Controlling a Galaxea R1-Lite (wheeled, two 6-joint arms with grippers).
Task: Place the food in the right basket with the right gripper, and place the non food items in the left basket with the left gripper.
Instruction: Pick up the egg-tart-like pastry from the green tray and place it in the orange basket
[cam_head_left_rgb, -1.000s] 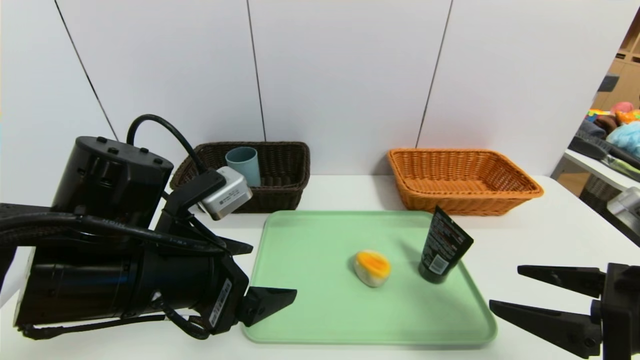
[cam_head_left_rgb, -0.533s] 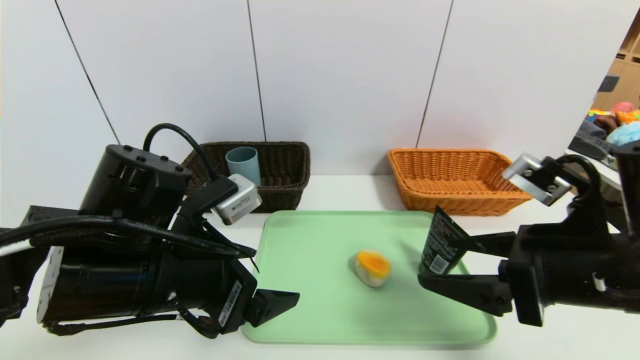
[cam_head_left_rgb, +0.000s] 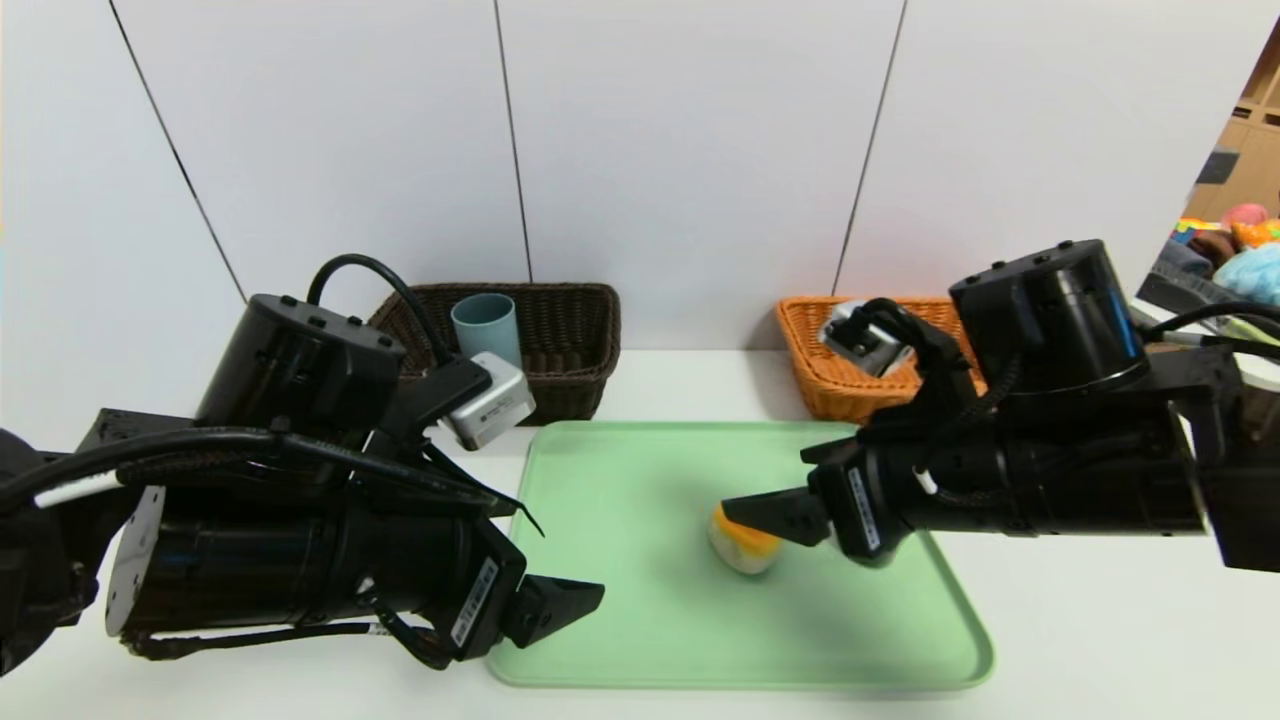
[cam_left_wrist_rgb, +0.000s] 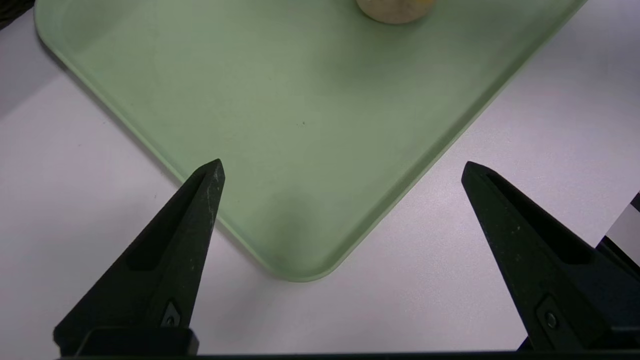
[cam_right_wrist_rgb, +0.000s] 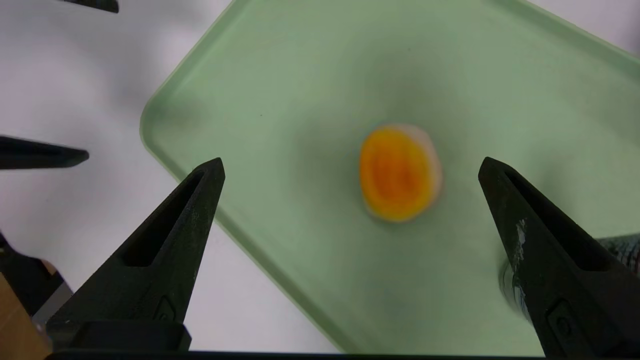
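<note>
Seeing the left gripper (cam_left_wrist_rgb: 343, 161) up close over the left edge of the green tray (cam_head_left_rgb: 640, 640), 2 fingers spread wide with nothing held, then the right gripper (cam_right_wrist_rgb: 352, 159) above the tray, its 2 fingers also wide and empty around the view down to 1 egg half (cam_right_wrist_rgb: 400, 172), yolk showing. Can also spot 1 dark tube (cam_right_wrist_rgb: 627, 250) on the tray, mostly hidden by a right finger. Farther back, got 1 blue cup (cam_head_left_rgb: 487, 330) in the dark left basket (cam_head_left_rgb: 585, 390), plus the orange right basket (cam_head_left_rgb: 835, 400), partly blocked by the right arm.
</note>
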